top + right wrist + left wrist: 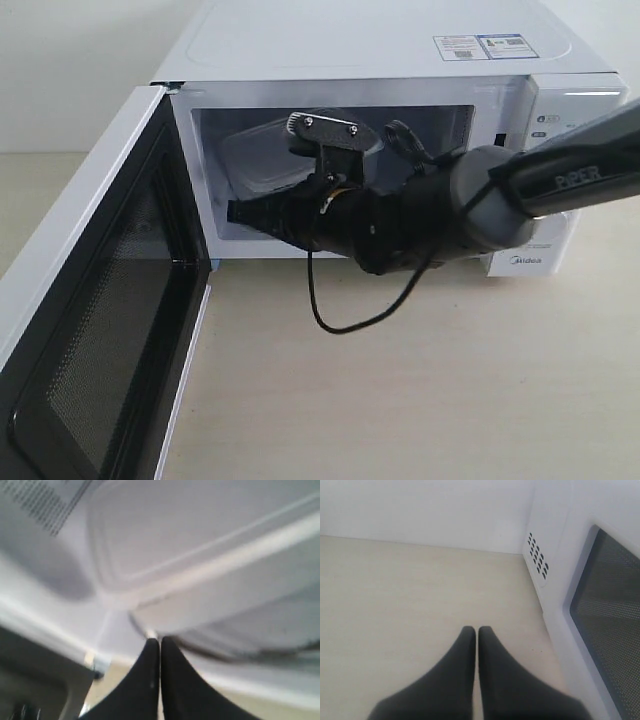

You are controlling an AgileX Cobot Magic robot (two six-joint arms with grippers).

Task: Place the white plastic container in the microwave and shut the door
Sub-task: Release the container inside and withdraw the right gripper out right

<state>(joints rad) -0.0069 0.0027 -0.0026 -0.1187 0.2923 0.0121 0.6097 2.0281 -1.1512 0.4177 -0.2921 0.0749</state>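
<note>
The white plastic container (262,160) lies inside the cavity of the white microwave (380,40), on the left part of the glass turntable (250,647). In the right wrist view its rimmed lid (200,535) fills the upper right of the picture, blurred. My right gripper (233,212) (160,641) is shut and empty at the cavity's front sill, its tips just below the container's near corner. The door (90,330) stands wide open on the left, mesh inner face showing. My left gripper (477,630) is shut and empty over the table, beside the door's window (612,615). It is out of the exterior view.
The right arm (470,205) crosses in front of the cavity and the dial panel (575,120), with a black cable loop (340,320) hanging to the beige table (420,400). The microwave's vented side wall (537,555) and a white back wall (420,505) show in the left wrist view.
</note>
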